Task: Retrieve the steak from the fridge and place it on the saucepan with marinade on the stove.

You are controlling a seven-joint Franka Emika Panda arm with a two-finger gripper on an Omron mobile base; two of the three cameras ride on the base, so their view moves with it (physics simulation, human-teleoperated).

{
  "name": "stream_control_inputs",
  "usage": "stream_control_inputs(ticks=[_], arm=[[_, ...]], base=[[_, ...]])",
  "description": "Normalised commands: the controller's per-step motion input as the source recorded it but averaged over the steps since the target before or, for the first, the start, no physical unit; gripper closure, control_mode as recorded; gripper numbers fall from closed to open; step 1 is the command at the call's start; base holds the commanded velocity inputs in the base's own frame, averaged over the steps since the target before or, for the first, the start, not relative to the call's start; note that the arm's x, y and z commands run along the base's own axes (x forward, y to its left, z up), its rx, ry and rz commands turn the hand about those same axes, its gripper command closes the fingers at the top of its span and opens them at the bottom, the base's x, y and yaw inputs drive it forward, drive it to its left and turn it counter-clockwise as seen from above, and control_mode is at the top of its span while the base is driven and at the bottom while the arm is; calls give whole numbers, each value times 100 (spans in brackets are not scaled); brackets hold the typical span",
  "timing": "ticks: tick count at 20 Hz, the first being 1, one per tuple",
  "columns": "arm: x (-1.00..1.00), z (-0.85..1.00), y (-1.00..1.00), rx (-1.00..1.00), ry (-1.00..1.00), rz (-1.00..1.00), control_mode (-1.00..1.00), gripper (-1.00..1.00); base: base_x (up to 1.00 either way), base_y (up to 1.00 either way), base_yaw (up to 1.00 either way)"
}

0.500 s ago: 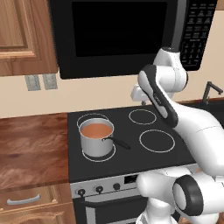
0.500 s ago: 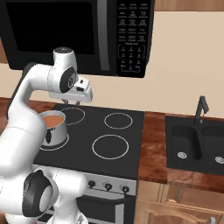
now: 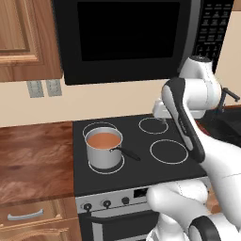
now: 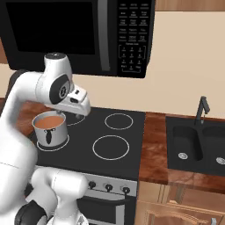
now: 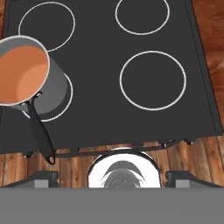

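You are looking down on the stove (image 3: 136, 155), a black glass cooktop with four white ring burners and dark knobs along its steel front. The saucepan (image 3: 104, 151) stands on the front-left burner as seen from the base, with its straight black handle pointing toward the front edge of the stove. The marinade (image 3: 103, 140), a smooth orange-brown surface, fills it nearly to the rim. In the hand view the saucepan (image 5: 30, 78) sits at the upper left, and its handle runs down toward the front edge of the stove (image 5: 131, 113). The gripper (image 5: 112, 177) hangs above the cooktop near its front edge, well apart from the saucepan; its fingers (image 5: 43, 178) are spread wide with nothing between them. In the right base view the saucepan (image 4: 50, 127) rests just beside and below the white wrist. A black microwave (image 3: 127, 37) hangs above the stove. A wooden counter (image 3: 35, 160) adjoins the stove on one side; a dark sink (image 4: 197, 145) with a faucet lies on the other.
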Motion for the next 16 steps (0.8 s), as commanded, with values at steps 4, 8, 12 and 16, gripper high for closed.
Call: stream_control_inputs(ticks=[4, 8, 12, 16], arm=[[-100, 0, -19, 0, 0, -14, -100, -100], [-24, 0, 13, 0, 0, -2, -100, -100], [-3, 7, 36, 0, 5, 5, -100, -100], [0, 5, 43, -1, 14, 9, -100, -100]], base=[[0, 0, 0], [0, 0, 0], [0, 0, 0], [0, 0, 0]])
